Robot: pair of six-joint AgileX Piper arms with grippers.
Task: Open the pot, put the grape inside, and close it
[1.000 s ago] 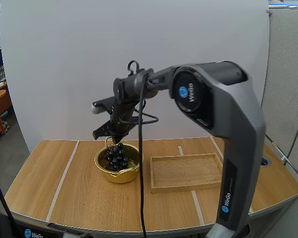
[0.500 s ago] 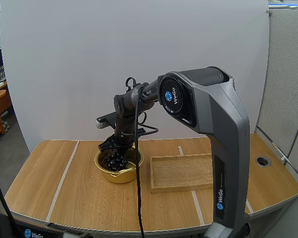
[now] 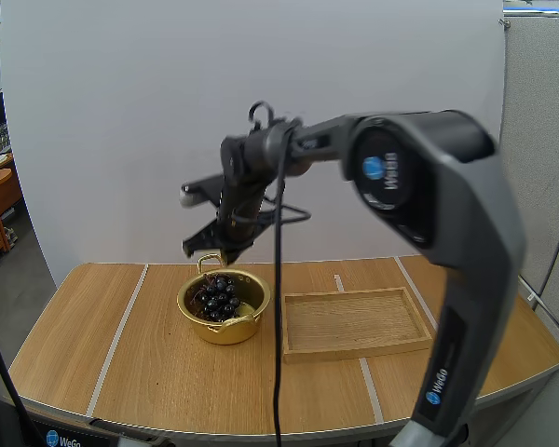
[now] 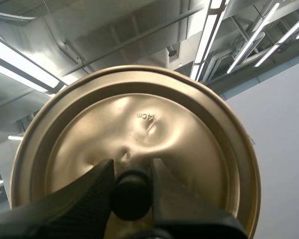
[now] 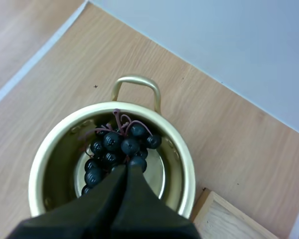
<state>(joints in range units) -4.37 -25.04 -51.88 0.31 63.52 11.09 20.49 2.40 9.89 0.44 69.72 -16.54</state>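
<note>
**A:** Where had the grapes (image 5: pixel 118 149) ended up?

**B:** At the bottom of the open pot (image 3: pixel 225 331), with nothing holding them. A second before, they had hung from the right hand (image 3: pixel 210 249) just over the rim. Half a second before, that hand was down inside the pot.

**A:** And the right hand at this point?

**B:** Lifted clear above the pot, its fingers pressed together on nothing. I judged the grapes had been released, so that step was done.

**A:** What about the lid?

**B:** The lid (image 4: pixel 139 119) was off, and the left hand (image 4: pixel 132 172) was clamped on its knob (image 4: pixel 132 195). Only the closing remained. The wooden tray (image 3: pixel 354 296) sat just beside the pot on the tabletop (image 3: pixel 149 372).
</note>
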